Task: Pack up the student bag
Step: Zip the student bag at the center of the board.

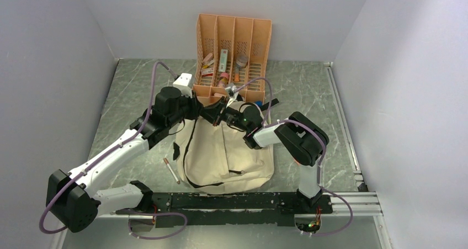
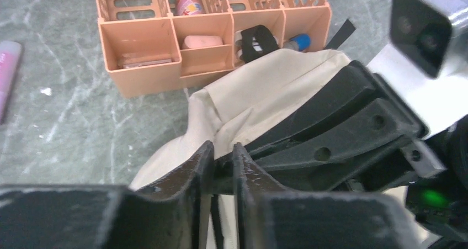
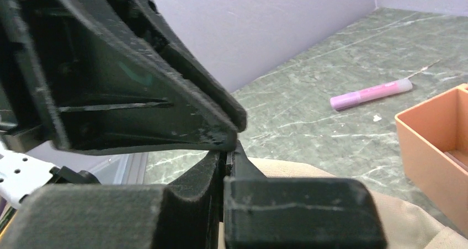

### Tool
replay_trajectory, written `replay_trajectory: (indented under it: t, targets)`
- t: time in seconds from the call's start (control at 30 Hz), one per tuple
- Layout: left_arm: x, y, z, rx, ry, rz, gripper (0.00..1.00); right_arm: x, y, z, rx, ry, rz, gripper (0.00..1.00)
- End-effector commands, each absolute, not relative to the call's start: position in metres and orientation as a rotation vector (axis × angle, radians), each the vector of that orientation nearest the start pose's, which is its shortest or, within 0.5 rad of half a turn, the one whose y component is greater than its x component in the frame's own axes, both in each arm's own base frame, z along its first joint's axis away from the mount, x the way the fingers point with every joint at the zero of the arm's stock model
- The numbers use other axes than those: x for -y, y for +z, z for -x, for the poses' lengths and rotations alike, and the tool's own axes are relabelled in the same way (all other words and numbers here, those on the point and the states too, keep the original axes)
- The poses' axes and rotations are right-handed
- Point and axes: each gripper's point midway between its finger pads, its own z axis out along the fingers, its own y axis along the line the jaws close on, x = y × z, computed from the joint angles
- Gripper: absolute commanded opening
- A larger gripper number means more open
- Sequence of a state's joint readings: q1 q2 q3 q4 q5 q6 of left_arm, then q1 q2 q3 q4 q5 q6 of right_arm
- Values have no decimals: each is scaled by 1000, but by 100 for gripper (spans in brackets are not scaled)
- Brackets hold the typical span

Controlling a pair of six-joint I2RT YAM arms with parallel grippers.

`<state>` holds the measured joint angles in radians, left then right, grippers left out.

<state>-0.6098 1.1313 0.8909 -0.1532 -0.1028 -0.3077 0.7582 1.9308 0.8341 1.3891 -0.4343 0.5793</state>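
The student bag [image 1: 229,155] lies in the middle of the table, cream fabric with black straps, its top end toward the orange organiser. Both grippers meet tip to tip at its top edge. My left gripper [image 1: 217,115] is slightly open there; in the left wrist view [image 2: 223,155] a black strip shows between the jaws, with cream fabric [image 2: 265,89] behind. My right gripper [image 1: 230,116] is shut at the same edge; in the right wrist view [image 3: 227,155] only a thin sliver shows between the jaws, above the beige fabric [image 3: 386,210].
The orange slotted organiser [image 1: 232,56] with small items stands right behind the bag; it also shows in the left wrist view [image 2: 215,33]. A pen [image 1: 171,170] lies left of the bag. A pink marker [image 3: 371,93] lies on the table. Grey walls stand on three sides.
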Motion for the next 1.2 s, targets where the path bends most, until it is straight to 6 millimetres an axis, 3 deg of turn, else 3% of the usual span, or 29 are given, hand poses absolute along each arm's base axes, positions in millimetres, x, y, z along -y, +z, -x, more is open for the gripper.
replay_trajectory:
  t: [0.0,0.07,0.13,0.23,0.3,0.53,0.7,1.03,1.17]
  targets:
    - [219,253,-309,-1918,-576,-215,37,-406,217,-318,-1285,1359,461,0]
    - [216,262,-307,-1907,-578,-201,54,-406,212,-322,-1316,1347,445,0]
    - [211,271,-303,-1898,-570,-190,63,-406,209,-327,-1353,1326,424,0]
    - [200,276,-295,-1916,-544,-168,68,-403,204,-336,-1400,1286,387,0]
    - [191,268,-287,-1950,-524,-151,69,-401,204,-343,-1429,1259,355,0]
    - [166,208,-253,-2099,-471,-109,68,-407,208,-347,-1493,1279,325,0]
    - [164,183,-254,-2155,-426,-117,65,-411,215,-340,-1487,1338,342,0]
    - [167,182,-292,-2158,-283,-112,62,-414,227,-317,-1473,1439,420,0]
    - [172,176,-298,-2175,-279,-111,49,-413,226,-312,-1476,1450,432,0]
